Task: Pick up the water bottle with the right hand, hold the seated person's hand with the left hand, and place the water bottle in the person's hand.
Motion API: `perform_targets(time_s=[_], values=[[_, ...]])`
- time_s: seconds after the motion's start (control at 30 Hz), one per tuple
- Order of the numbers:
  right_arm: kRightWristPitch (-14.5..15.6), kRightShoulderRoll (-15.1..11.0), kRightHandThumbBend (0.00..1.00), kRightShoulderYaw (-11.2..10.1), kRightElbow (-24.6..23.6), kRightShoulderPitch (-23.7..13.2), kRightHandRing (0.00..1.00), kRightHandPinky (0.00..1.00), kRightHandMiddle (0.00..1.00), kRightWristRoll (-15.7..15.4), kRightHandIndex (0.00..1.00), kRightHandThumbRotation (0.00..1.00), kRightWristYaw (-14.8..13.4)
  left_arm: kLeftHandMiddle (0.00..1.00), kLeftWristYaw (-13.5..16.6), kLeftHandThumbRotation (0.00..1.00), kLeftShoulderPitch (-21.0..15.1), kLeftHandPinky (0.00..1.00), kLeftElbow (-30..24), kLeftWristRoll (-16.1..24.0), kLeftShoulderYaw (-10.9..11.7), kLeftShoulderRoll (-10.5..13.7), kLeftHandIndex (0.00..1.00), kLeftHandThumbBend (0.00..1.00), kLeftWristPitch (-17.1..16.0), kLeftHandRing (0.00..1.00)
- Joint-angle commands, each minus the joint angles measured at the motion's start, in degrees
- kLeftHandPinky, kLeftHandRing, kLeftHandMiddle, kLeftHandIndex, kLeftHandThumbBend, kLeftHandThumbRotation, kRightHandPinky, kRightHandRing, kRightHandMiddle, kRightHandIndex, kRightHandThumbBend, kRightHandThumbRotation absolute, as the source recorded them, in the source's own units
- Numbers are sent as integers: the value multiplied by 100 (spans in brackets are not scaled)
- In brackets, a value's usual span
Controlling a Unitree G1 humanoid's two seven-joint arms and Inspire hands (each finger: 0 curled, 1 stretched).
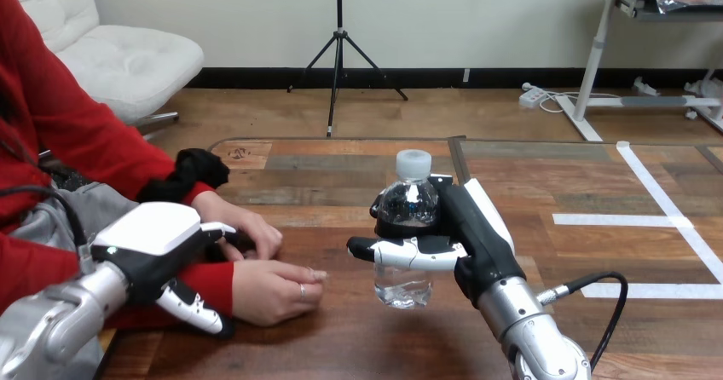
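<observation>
Gripping the water bottle (407, 201) round its middle, right hand (473, 235) holds it upright mid-table. Left hand (153, 239) sits at the person's nearer hand (273, 290), can't tell if grasping. Pickup looks done; next, secure that hand and carry the bottle left.

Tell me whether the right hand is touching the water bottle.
Touching. In the head view the right hand has its fingers and thumb curled round the middle of the water bottle, lying directly against its clear wall with no gap.
</observation>
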Motion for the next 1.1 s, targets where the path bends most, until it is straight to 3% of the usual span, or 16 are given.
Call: perform_targets(time_s=[0.0,0.23,0.33,0.67,1.07], values=[[-108,-59,85,-191,-626,-301,33,28,38,202,40,0,8,84,169,51,-555,80,797,246,-349,-302,86,100,270,80],[-70,-112,85,-193,-781,-246,33,28,38,274,40,0,31,84,420,51,-797,82,1294,409,-629,-450,86,100,449,80],[-97,-140,85,-193,-830,-224,33,28,38,289,40,0,22,84,396,51,-884,82,1443,455,-720,-541,86,100,620,80],[51,-169,85,-208,-1066,-160,32,27,38,321,40,0,26,82,608,46,-1047,79,1727,446,-965,-714,84,100,661,78],[113,-172,85,-250,-1231,-113,32,27,38,379,40,0,57,76,699,23,-1018,67,1567,216,-917,-847,76,100,607,71]])
